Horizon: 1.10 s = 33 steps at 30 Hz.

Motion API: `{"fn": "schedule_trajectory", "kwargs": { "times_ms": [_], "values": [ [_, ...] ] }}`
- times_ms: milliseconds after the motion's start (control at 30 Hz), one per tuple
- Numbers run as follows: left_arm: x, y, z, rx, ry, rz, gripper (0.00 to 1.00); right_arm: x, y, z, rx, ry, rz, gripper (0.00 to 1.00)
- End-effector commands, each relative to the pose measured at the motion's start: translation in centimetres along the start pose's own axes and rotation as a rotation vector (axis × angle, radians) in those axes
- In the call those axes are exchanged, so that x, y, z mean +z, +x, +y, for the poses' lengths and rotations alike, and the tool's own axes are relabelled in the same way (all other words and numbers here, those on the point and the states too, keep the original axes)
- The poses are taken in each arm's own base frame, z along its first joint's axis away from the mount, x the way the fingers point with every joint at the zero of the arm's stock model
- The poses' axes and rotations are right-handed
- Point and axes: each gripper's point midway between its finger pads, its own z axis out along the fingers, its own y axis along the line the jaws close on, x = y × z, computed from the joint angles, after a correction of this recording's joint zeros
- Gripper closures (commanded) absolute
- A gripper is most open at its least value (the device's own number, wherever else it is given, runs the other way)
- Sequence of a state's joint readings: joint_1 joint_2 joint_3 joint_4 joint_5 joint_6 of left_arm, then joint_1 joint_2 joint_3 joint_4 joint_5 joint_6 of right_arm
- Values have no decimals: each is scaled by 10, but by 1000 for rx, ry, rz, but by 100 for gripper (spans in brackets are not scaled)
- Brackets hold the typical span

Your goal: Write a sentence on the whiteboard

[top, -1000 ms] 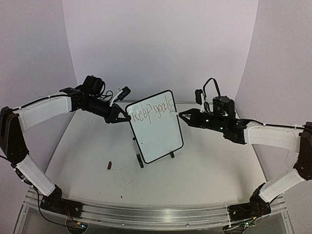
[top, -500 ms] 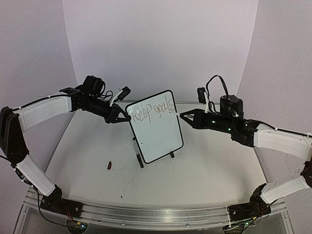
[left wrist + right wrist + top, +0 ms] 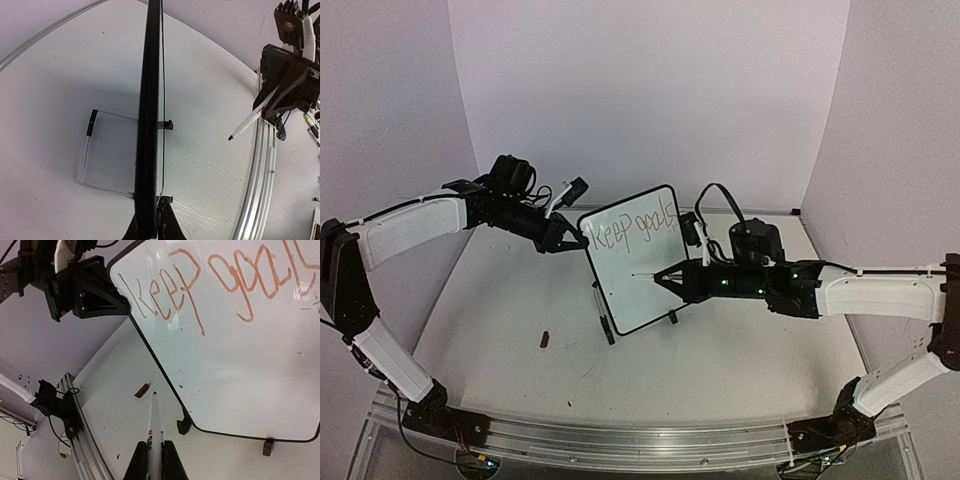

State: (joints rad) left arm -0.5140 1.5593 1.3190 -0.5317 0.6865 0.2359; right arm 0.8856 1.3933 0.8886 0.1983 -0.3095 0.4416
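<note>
The whiteboard (image 3: 642,285) stands upright and tilted at the table's middle. The sentence (image 3: 635,228) reads "Keep goals" in one line near its top, and shows orange-red in the right wrist view (image 3: 200,280). My left gripper (image 3: 560,239) is shut on the board's upper left edge; the left wrist view shows the board edge-on (image 3: 149,100) between the fingers (image 3: 167,220). My right gripper (image 3: 668,279) is shut on a white marker (image 3: 155,422), whose tip points at the board's middle left, below the writing (image 3: 648,276).
A small dark red cap (image 3: 545,340) lies on the table (image 3: 740,350) front left of the board and shows in the right wrist view (image 3: 142,390). A clear wire stand (image 3: 107,150) props the board from behind. An aluminium rail (image 3: 620,432) runs along the near edge.
My right arm has swung left and down from the board's upper right edge, past the end of "goals", to its front middle with the marker. The left arm and board have not moved.
</note>
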Motion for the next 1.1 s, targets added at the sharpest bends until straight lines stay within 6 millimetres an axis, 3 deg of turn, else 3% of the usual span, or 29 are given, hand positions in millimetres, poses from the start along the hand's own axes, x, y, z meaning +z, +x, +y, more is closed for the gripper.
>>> {"fn": "schedule_trajectory", "kwargs": {
  "times_ms": [0, 300, 533, 900, 1067],
  "values": [
    [0, 3, -1, 30, -15, 4, 100, 19, -9, 11, -64, -5, -34, 100],
    [3, 5, 1, 25, -15, 12, 100, 60, 3, 18, -129, 2, 33, 100],
    [3, 6, 1, 25, -16, 16, 100, 82, 5, 7, -125, 50, 43, 100],
    [2, 5, 2, 28, -20, 15, 100, 93, 4, -12, -99, 138, 21, 100],
    [1, 4, 1, 30, -20, 13, 100, 92, 12, -21, -85, 171, 35, 100]
  ]
}}
